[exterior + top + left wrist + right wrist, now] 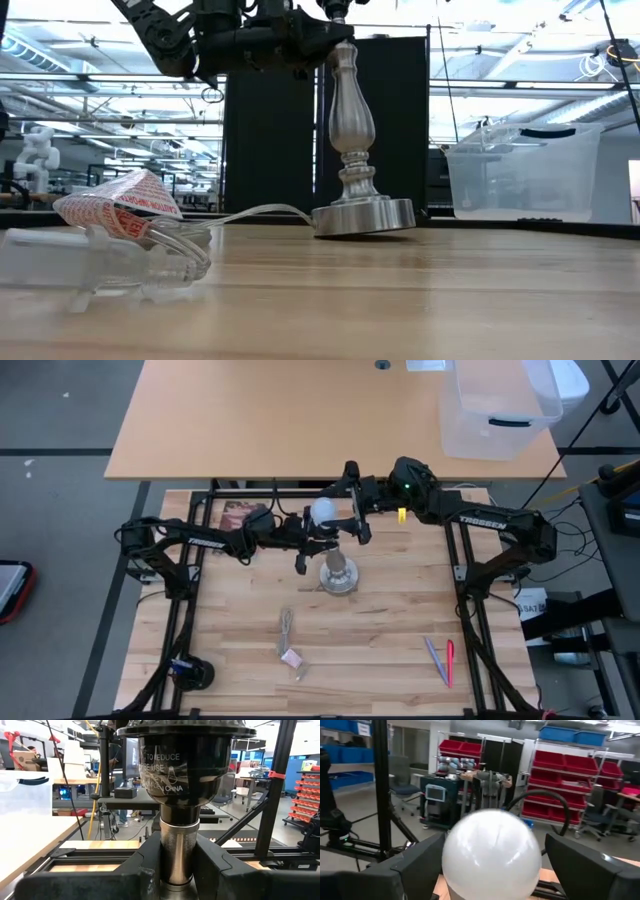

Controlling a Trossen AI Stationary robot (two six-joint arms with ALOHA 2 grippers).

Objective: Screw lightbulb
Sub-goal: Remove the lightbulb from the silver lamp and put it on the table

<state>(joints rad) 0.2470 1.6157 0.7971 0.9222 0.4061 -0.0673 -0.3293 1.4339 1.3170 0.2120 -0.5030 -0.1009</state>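
The silver stand (350,120) rises from its round base (338,577) at the table's middle, with its black socket (185,765) on top. The white lightbulb (325,510) sits above the socket, and its screw base is hidden. My left gripper (179,875) reaches in from the table's left and is shut on the stand's post. My right gripper (492,870) comes from the right, level and open. Its fingers (585,865) stand on either side of the bulb's globe (492,855), apart from it. My left gripper pinches the stand's metal neck (179,852) just below the black socket, one finger on each side. The fingers come level from the table's left and lie across the post. The stand leans a little with one side of its base (362,216) off the table.
A clear plastic bag with a red-and-white label (125,215) and a cord lies near the front (290,645). Two pens (442,660) lie at the near right. A clear bin (495,410) stands on the far table. A dark round thing (192,673) sits at the near left corner.
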